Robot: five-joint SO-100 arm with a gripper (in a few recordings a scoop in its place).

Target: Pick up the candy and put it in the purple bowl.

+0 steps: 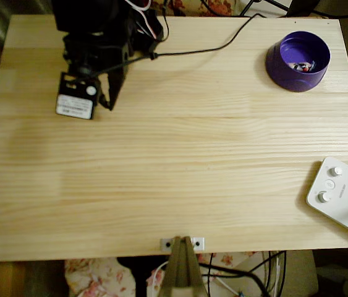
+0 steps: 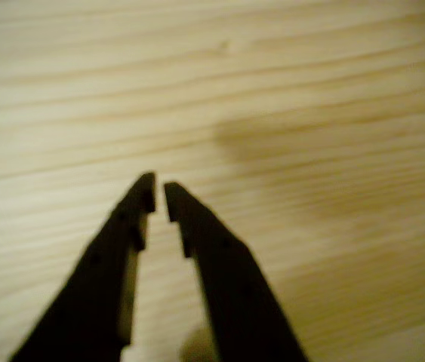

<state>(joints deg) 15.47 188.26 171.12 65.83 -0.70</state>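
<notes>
from overhead you have the black arm [image 1: 102, 43] folded up at the top left corner of the pale wooden table [image 1: 174, 154], its gripper [image 1: 109, 102] pointing down over the boards near that corner, with a white-labelled block on the arm just to the left of it. a black cable [image 1: 204, 49] runs from the arm across the top of the table toward the far edge. in the wrist view your gripper [image 2: 159, 197] shows two dark fingers [image 2: 220, 256] drawn nearly together, only a thin sliver of wood grain between the tips, and nothing is held between them; below them you see bare, blurred wood grain with a soft shadow to the right. the purple bowl [image 1: 283, 73] sits at the top right corner of the table in the overhead view, well apart from the arm. the candy [image 1: 302, 66] lies inside that bowl, on its lighter purple floor, showing as a small patch of red, dark and white; its exact lie is too small to make out. at the lower right edge of the table you have a white device with knobs [image 1: 340, 195], partly cut off by the picture's edge. a small metal bracket [image 1: 182, 244] is fixed at the middle of the near edge.
</notes>
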